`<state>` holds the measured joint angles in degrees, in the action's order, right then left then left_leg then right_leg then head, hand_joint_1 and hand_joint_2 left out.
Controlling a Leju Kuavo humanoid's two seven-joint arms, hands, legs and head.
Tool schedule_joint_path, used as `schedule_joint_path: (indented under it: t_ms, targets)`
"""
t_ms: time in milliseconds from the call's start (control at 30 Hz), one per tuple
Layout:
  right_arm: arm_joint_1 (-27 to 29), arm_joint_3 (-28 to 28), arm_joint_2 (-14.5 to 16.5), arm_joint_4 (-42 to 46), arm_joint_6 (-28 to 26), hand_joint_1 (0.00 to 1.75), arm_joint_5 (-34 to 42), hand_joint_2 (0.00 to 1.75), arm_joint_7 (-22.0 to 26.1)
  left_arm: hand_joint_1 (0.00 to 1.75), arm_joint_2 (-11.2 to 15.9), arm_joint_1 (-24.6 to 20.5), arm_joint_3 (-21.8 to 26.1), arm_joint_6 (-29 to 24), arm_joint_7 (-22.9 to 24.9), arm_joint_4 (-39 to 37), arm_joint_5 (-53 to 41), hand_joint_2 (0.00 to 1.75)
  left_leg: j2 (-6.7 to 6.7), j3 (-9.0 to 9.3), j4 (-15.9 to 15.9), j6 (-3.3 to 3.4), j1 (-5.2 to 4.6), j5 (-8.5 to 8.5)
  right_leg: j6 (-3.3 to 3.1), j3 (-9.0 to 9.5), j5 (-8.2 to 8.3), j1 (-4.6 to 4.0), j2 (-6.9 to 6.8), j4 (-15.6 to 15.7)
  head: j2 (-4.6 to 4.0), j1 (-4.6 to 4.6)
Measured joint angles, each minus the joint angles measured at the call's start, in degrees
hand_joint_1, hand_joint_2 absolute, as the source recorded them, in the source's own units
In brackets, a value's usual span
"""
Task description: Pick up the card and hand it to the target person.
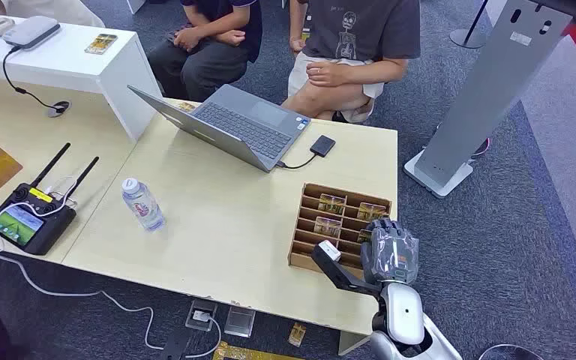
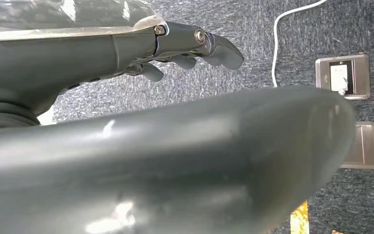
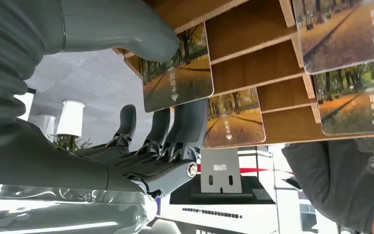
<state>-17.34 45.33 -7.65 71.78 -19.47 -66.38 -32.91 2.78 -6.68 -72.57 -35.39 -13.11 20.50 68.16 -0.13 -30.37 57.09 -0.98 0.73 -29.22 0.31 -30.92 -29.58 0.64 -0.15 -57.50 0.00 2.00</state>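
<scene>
The right robot hand (image 1: 390, 251) is hovering at the right edge of the wooden card rack (image 1: 309, 225), low and right of centre in the head view, on the pale worktop (image 1: 225, 225). In the right wrist view its thumb (image 3: 121, 29) and dark fingers (image 3: 185, 126) are sitting on either side of one card (image 3: 177, 68) standing in a slot, close around it; whether they are actually pinching it is hard to tell from this angle. More cards are standing in neighbouring slots, one just beside the fingers (image 3: 233, 119) and two toward the right of that view (image 3: 343, 31).

The left robot hand (image 2: 185, 53) is hanging over grey carpet, fingers loosely curled and apart, holding nothing, with a white cable (image 2: 292, 29) and floor sockets (image 2: 343, 75) beyond it.

At the top of the head view, two seated people are waiting behind the worktop, one in a grey T-shirt (image 1: 364, 45) and one in dark clothes (image 1: 210, 37). An open laptop (image 1: 232, 124) is sitting in front of them, a water bottle (image 1: 142, 204) is standing left of centre, and a controller with two antennas (image 1: 34, 217) is lying at the left.
</scene>
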Motion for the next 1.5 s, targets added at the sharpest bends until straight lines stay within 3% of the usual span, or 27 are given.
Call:
schedule_joint_path:
  t_ms: [200, 433, 1033, 1500]
  targets:
    - [0.3, 0.0, 0.0, 0.1, 0.5, 1.28, -0.4, 1.75, -0.1, 0.00, 0.0, 0.0, 0.0, 0.1, 0.0, 0.0, -0.1, 0.00, 0.00, 0.00, 0.0, 0.00, 0.00, 0.00, 0.00, 0.00, 0.00, 0.00, 0.00, 0.0, 0.00, 0.00]
    - [0.5, 0.0, 0.0, 0.3, 1.0, 1.45, -0.6, 1.75, 0.0, 0.00, 0.0, 0.0, 0.0, 0.2, 0.0, -0.1, -0.3, 0.00, 0.00, 0.00, 0.0, 0.00, 0.00, 0.00, 0.00, 0.00, 0.00, 0.00, 0.00, 0.0, 0.00, 0.01]
    - [1.6, -1.4, -0.1, 4.1, 0.5, 1.44, -3.7, 1.75, 0.6, 0.00, 0.0, 0.0, 0.0, 0.9, -0.5, -0.3, -1.2, 0.00, 0.00, 0.01, 0.0, 0.00, 0.00, 0.00, 0.00, 0.00, 0.00, 0.00, 0.00, 0.0, 0.00, 0.01]
    - [1.0, -3.4, -1.2, 15.2, 3.5, 1.41, -5.7, 1.75, 2.0, 0.00, 0.0, 0.0, 0.0, 1.3, -1.0, -0.7, -2.1, 0.00, 0.00, 0.01, 0.0, 0.00, 0.00, 0.00, 0.00, 0.00, 0.00, 0.00, 0.00, 0.0, 0.00, 0.01]
